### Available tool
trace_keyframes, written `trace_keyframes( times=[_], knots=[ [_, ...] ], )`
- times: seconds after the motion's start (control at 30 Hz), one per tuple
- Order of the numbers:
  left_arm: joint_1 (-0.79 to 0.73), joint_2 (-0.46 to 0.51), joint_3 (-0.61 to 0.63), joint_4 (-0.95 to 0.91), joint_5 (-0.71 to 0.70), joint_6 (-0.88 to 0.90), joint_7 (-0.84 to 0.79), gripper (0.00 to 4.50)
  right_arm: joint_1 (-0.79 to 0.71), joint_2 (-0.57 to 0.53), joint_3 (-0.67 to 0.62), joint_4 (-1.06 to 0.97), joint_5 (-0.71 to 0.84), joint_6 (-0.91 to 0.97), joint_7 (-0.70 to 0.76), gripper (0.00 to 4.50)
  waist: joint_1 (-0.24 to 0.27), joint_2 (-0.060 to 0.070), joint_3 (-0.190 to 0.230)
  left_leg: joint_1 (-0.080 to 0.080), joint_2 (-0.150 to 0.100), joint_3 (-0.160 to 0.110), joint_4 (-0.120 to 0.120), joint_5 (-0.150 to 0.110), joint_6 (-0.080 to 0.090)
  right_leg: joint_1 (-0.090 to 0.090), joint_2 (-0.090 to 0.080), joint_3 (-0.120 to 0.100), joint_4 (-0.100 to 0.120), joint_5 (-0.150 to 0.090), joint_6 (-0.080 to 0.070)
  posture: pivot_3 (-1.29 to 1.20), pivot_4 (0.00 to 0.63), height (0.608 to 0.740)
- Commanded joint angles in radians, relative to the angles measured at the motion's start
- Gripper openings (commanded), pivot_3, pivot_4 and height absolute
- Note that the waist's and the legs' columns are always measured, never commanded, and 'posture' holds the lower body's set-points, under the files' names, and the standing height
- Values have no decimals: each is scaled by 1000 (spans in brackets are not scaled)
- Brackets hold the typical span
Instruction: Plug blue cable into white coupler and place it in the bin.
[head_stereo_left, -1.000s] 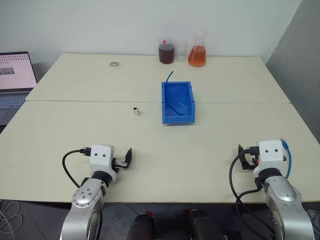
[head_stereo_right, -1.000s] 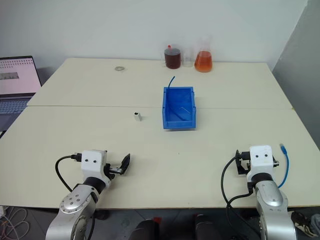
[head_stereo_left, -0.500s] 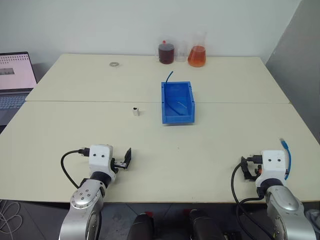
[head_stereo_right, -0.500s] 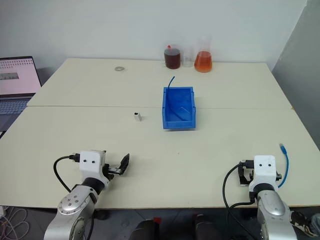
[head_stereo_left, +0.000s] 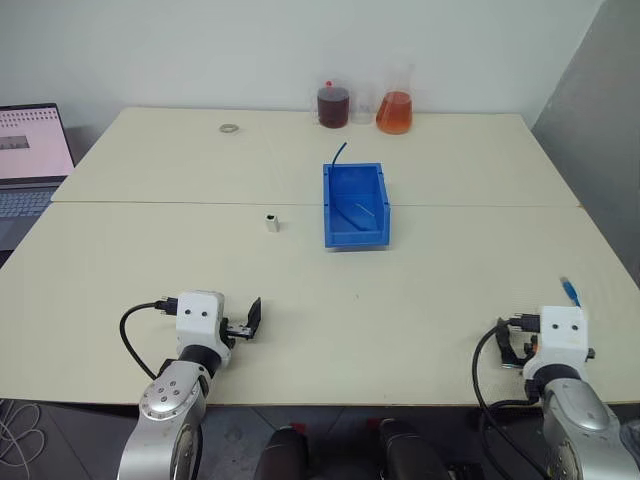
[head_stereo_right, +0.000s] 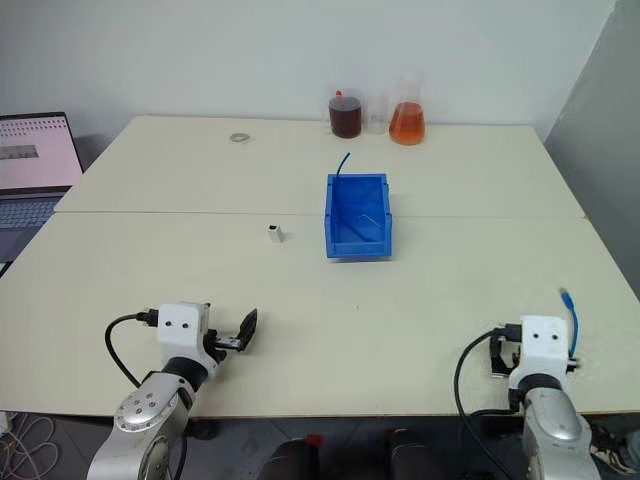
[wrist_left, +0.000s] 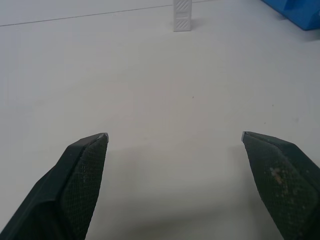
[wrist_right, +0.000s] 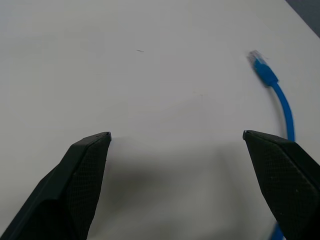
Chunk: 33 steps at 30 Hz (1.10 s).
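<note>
A: Where's the blue cable (wrist_right: 279, 94)?
B: On the counter (head_stereo_left: 420, 300) beside the right claw (wrist_right: 177, 136), curved, clear plug at its tip.
A: Claws?
B: Both spread wide, empty; left claw (wrist_left: 175, 135) faces the upright white coupler (wrist_left: 181, 15).

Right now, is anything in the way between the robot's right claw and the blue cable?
Nothing visible is. The right gripper is open and empty, and the blue cable lies on bare table just ahead of it, toward its right finger, with its clear plug pointing away. The bin sits far off at mid-table.
</note>
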Motion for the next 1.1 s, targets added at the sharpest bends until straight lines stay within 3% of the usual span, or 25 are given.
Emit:
trace_keyframes(
  times=[0.03, 0.27, 0.37, 0.5, 0.67, 0.83, 0.97, 1.1],
  knots=[
    [-19, 9, -9, -27, 6, 2, -5, 4500, 20, 10, -19, -67, -8, -6, -17, 4492, 0, 0, 0, 0, 0, 0, 0, 0, 0, 0, 0, 0, 0, 0, 0, 0, 150, 740],
    [-74, 51, -42, 8, 4, 0, -61, 4500, 60, 28, -43, -102, -20, -5, -46, 4492, 0, 0, 0, 0, 0, 0, 0, 0, 0, 0, 0, 0, 0, 0, 0, 0, 150, 740],
    [-106, 119, -102, 12, 17, -27, -153, 4500, 73, 28, -63, -115, -23, -8, -53, 4492, 0, 0, -1, 0, 0, 0, 0, 0, 0, 0, 0, 0, 0, 0, 0, 0, 150, 740],
    [-213, 166, -143, 21, -75, 5, -300, 4500, 79, -4, -102, -127, -18, -8, -32, 4492, 1, 1, -1, 0, 0, 0, 0, 0, 0, 0, 0, 0, 0, 0, 0, 0, 150, 740],
    [-412, 238, -292, 68, -184, -15, -627, 4500, 48, -176, -252, -61, 88, -12, 147, 4492, 1, 1, -1, 0, -1, 1, 0, 0, 0, 0, 0, 0, 0, 0, 0, 0, 150, 740],
    [-584, 252, -465, 205, -149, -156, -899, 4500, -111, -378, -395, 228, 228, 12, 316, 4492, -7, 1, -1, 1, -1, 2, 1, 0, 0, 2, 1, 0, -1, 0, 0, 0, 150, 740],
    [-710, 164, -548, 372, -100, -259, -964, 4500, -204, -502, -414, 475, 310, 5, 439, 4492, -7, 2, -1, 1, -2, 2, 0, 0, 1, 2, 1, 1, -1, 1, -1, 0, 150, 740],
    [-789, 82, -571, 500, -50, -335, -959, 4500, -247, -578, -397, 601, 360, 7, 519, 4492, -2, 2, -1, 0, -3, 1, 0, 0, 1, 2, 1, 1, -1, 3, -4, 0, 150, 740]
  ],
)
